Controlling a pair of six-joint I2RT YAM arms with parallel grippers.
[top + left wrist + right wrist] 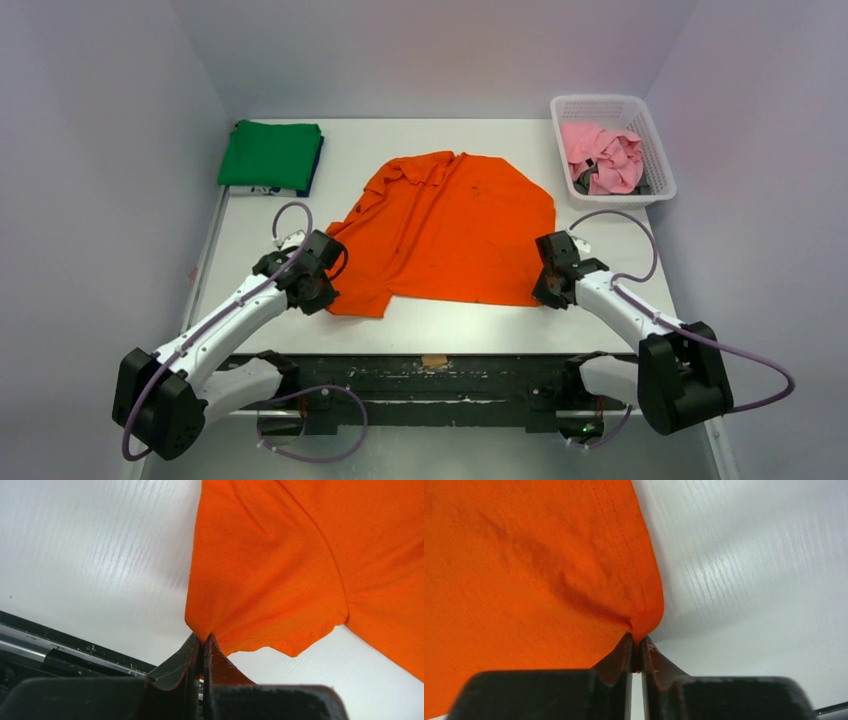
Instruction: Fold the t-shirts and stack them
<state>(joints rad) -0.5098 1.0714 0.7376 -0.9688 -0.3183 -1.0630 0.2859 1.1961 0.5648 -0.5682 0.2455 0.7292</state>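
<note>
While the orange t-shirt (450,225) lies spread on the counter (420,325) between the two tools, the top view puts the left tool (330,288) and the right tool (548,292) at its two near corners. A folded green t-shirt (270,155) sits well beyond the left tool, and a pink t-shirt (603,158) sits in a basket (612,103) beyond the right.

From the left wrist, the left tool (203,642) is pinched tight on a corner of orange cloth.

From the right wrist, the right tool (638,642) is likewise closed on the hem corner.

The first fold looks about to begin. The next move probably calls for both tools lifting together and carrying the near edge toward the collar, kept level.
</note>
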